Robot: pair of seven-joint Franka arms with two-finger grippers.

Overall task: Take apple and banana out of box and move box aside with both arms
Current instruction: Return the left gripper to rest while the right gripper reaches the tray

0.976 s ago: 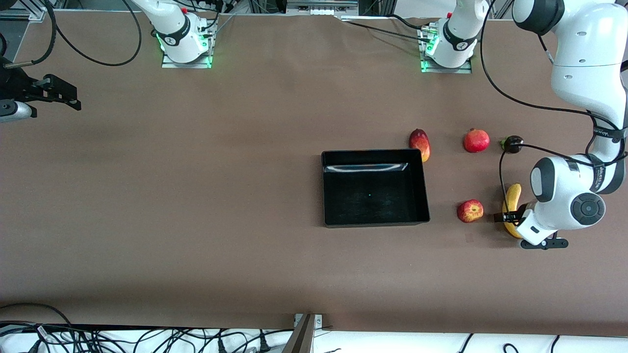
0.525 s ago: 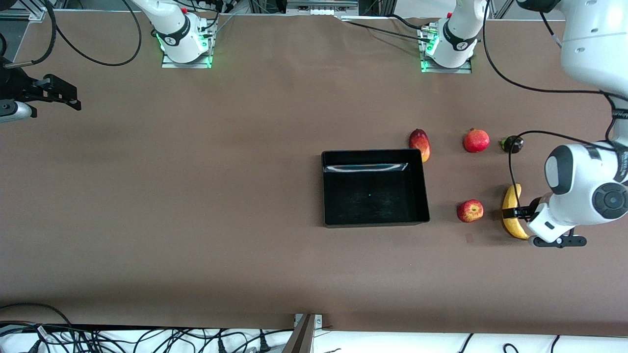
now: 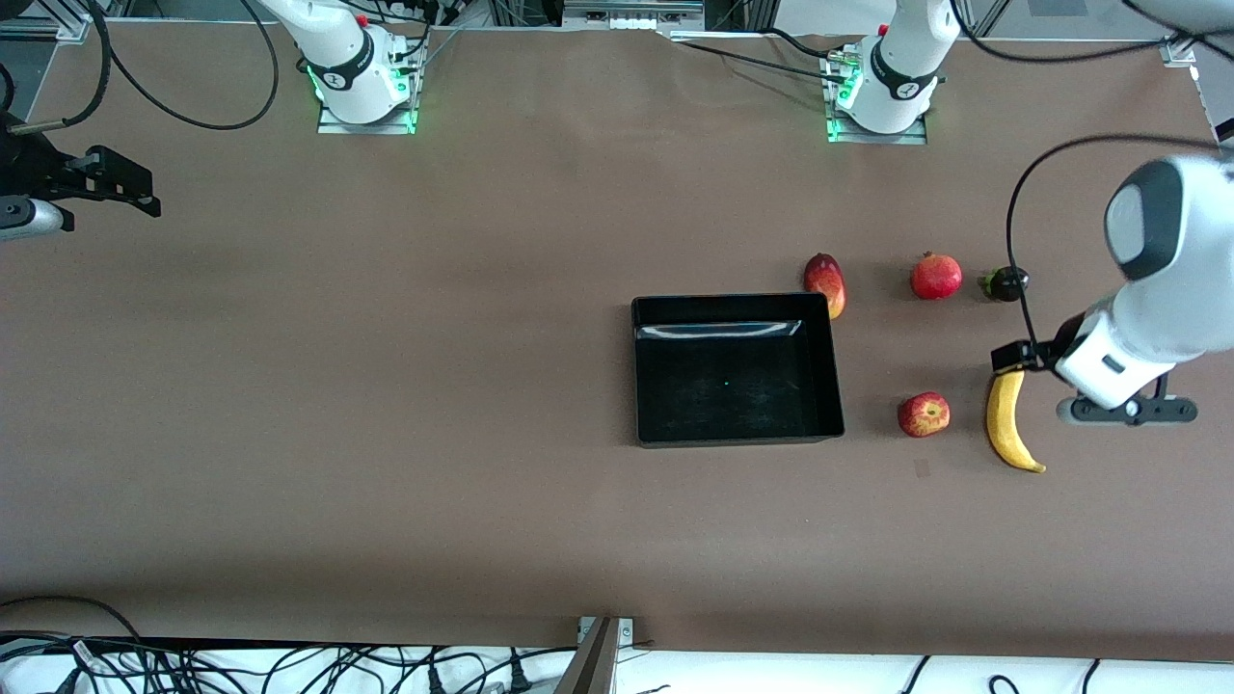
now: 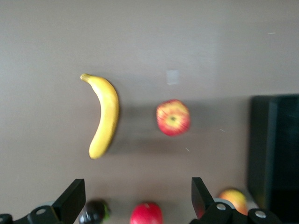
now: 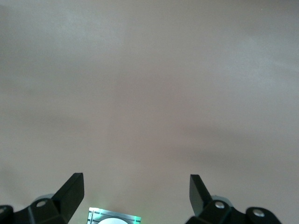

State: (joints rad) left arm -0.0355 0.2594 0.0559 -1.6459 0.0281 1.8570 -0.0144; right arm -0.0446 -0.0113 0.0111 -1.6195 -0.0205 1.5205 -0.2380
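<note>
The left gripper (image 4: 135, 198) hung above the brown table (image 4: 140, 37), its two black fingers (image 4: 72, 198) spread wide with nothing between them. Near the middle of the frame lay the banana (image 4: 105, 116) and the apple (image 4: 173, 117) side by side, apart and not touching. A small pale square mark (image 4: 172, 77) showed on the table close to the apple. One edge of the frame cut off the black box (image 4: 275, 154). Along the edge by the fingers sat three more fruits in a row: a small dark one (image 4: 95, 211), a pomegranate (image 4: 146, 214) and a mango (image 4: 233, 199), the mango closest to the box.
</note>
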